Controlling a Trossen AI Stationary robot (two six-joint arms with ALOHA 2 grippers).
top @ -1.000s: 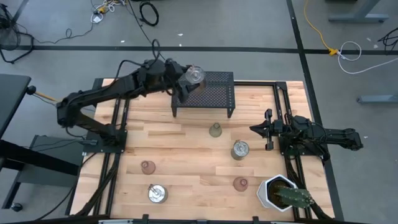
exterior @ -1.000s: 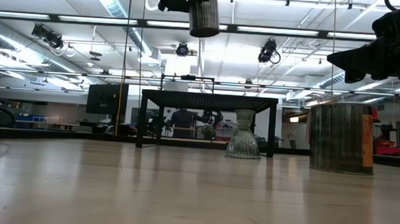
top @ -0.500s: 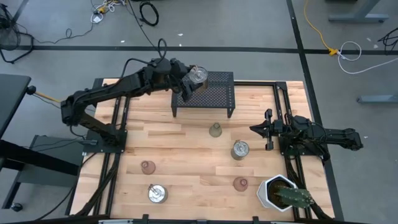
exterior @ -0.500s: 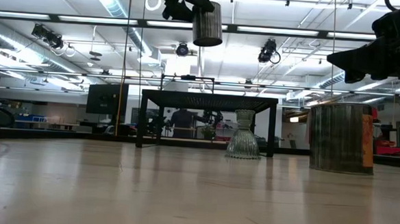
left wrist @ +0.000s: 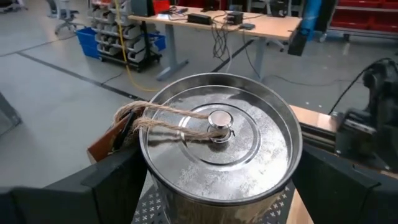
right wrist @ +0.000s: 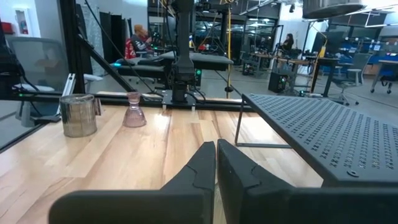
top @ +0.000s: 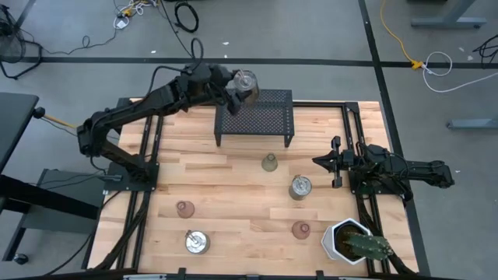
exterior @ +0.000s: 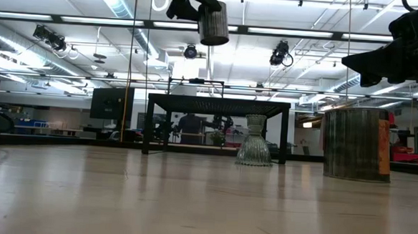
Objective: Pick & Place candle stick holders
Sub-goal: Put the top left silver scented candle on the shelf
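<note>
My left gripper (top: 241, 84) is shut on a silvery can-like candle stick holder (left wrist: 217, 143) with a knobbed lid and a twine tag. It hangs high over the far left corner of the black mesh rack (top: 255, 117). On the table stand an olive glass holder (top: 269, 162), a silvery one (top: 300, 187), two pink ones (top: 184, 208) (top: 301, 229) and another silvery one (top: 197, 242). My right gripper (top: 331, 162) waits shut at the table's right side. My left gripper pinches the silvery holder by its side wall (left wrist: 155, 186), below the lid's rim, with one finger (left wrist: 115, 183) on each side. The fingers come nearly level from the table's left. The holder (exterior: 214, 23) is lifted clear of the rack, lid up, slightly tilted.
A white hexagonal pot with a cactus (top: 350, 241) stands at the near right corner. The rack (exterior: 218, 103) stands on legs with open room below it. Dark rails run along the table's left and right sides.
My left gripper has carried the silvery holder toward the table's far edge, from over the rack's left part to over its far left corner. The holder stays lifted clear and has tipped a little.
</note>
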